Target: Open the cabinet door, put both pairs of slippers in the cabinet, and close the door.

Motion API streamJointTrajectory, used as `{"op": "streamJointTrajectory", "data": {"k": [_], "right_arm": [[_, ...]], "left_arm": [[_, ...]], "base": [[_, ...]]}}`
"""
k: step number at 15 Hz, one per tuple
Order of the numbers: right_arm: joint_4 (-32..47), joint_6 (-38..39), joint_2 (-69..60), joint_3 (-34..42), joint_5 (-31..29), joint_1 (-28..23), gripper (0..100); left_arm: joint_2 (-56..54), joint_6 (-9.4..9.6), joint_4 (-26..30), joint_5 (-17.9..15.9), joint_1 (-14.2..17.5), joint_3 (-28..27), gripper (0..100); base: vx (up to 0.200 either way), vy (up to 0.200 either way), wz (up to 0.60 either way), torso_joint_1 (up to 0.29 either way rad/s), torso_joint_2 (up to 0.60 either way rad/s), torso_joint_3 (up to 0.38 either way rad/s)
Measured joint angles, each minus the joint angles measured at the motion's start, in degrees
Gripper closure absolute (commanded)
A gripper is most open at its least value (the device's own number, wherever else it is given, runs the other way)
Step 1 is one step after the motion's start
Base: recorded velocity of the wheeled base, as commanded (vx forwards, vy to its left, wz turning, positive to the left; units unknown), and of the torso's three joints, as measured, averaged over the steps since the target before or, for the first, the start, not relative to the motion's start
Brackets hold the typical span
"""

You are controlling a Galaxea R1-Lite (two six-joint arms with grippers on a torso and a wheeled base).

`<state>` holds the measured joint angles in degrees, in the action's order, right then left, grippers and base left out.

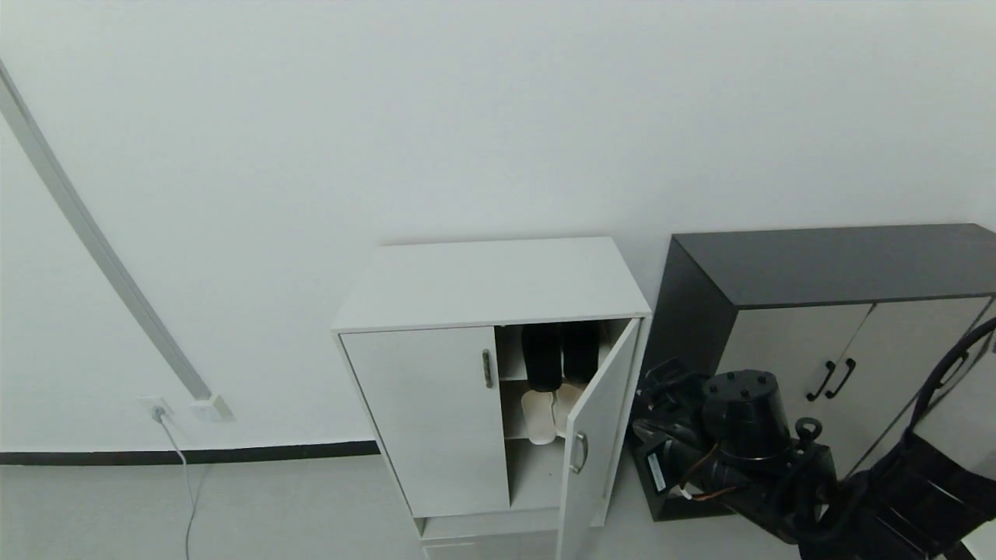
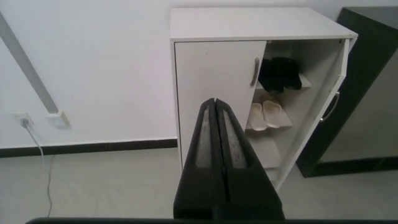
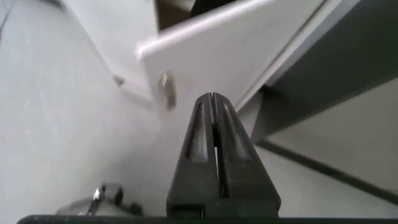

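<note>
The white cabinet [image 1: 490, 284] stands against the wall, its left door [image 1: 428, 420] shut and its right door [image 1: 595, 435] swung partly open. A black pair of slippers [image 1: 560, 354] lies on the upper shelf, and a white pair [image 1: 548, 412] on the shelf below. My right arm [image 1: 739, 435] sits just right of the open door. The right gripper [image 3: 213, 96] is shut and empty, pointing at the door's outer face [image 3: 236, 50] near its handle [image 3: 165, 87]. My left gripper [image 2: 214, 101] is shut and empty, well back from the cabinet front [image 2: 211, 81].
A dark cabinet [image 1: 825, 264] with grey doors stands close on the right, leaving a narrow gap for the open door and my right arm. A wall socket with a cable [image 1: 158, 410] and a slanted conduit [image 1: 93, 233] are at the left. Grey floor lies in front.
</note>
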<state>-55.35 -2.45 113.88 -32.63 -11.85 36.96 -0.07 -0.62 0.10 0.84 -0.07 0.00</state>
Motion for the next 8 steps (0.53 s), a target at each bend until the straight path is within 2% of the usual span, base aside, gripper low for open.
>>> {"op": "streamJointTrajectory", "data": {"k": [2,8], "right_arm": [[-0.2,0.1,0.5,1.1,0.6,0.4,100],[-5.3,0.1,5.0,1.2,2.3,0.8,100]], "left_arm": [[0.0,-0.02,0.0,0.0,0.0,0.0,100],[0.0,0.0,0.0,0.0,0.0,0.0,100]], "base": [[0.2,0.0,0.0,0.012,0.0,0.002],[0.0,0.0,0.0,0.0,0.0,0.0]]}}
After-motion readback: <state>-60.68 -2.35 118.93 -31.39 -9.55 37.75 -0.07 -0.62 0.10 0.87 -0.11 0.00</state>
